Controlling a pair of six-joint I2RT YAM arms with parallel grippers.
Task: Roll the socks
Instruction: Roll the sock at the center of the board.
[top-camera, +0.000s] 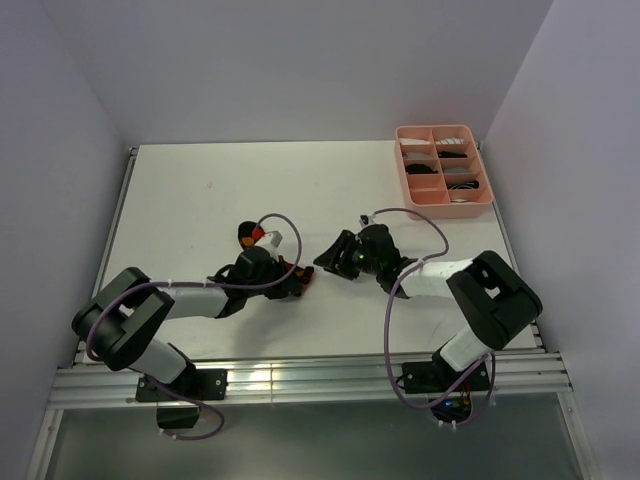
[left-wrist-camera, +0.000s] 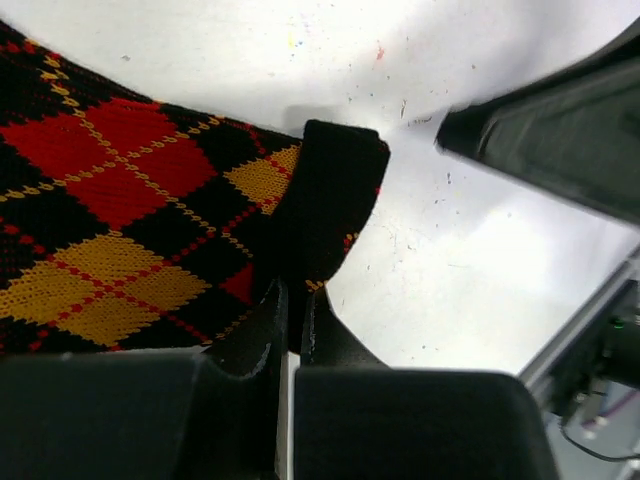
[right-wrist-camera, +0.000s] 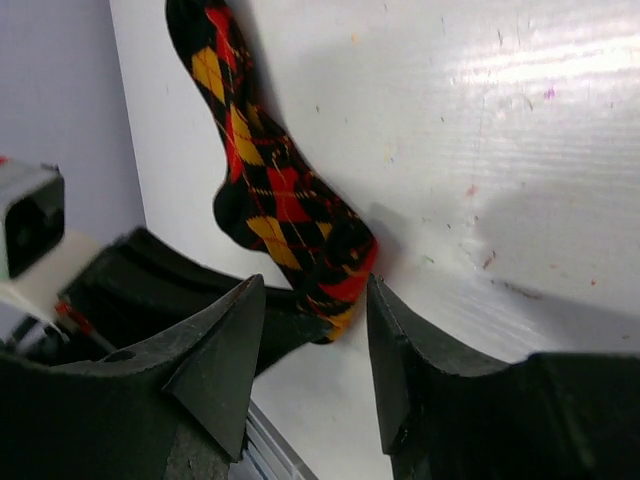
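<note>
White tabletop (top-camera: 200, 190) carries the argyle sock (left-wrist-camera: 120, 220) left of centre — its folded black edge is pinched between the closed jaws of the left gripper (left-wrist-camera: 293, 300). Just beside that end, the right gripper (right-wrist-camera: 315, 295) has its jaws apart, holding nothing. At the far right corner sits a pink compartment tray (top-camera: 400, 170).

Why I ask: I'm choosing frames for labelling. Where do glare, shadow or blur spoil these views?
Top external: even light, a glare strip on the metal rail. Left wrist: argyle sock sharp, the left pincer soft in the foreground. Right wrist: glare streaks the table, a soft shadow lies beside the sock, the right pincer slightly soft.
</note>
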